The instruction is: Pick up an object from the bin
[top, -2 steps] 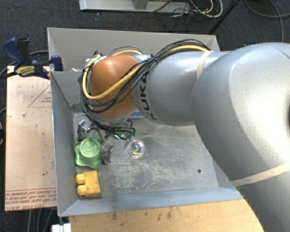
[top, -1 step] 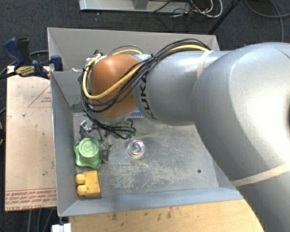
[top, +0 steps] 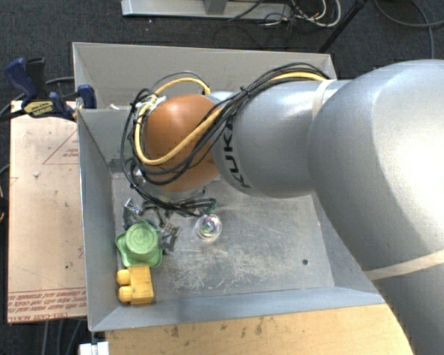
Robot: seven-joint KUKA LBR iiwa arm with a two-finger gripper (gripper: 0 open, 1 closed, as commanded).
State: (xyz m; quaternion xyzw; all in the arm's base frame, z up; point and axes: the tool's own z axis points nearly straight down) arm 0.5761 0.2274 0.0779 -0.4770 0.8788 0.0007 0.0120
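My gripper (top: pixel 152 213) hangs low at the bin's left side, mostly hidden under the arm's orange cover and cables. Just below it, touching or nearly touching its metal parts, lies a green round cap-like thing (top: pixel 139 244). A yellow block with two studs (top: pixel 135 285) rests against the green thing's near side, in the bin's front left corner. A small clear, shiny round thing (top: pixel 207 228) lies to the gripper's right on the bin floor.
The arm's grey body covers the right and back of the bin. The bin's sloped left wall stands close beside the gripper and the green thing. Bare scratched floor shows in the front middle and right.
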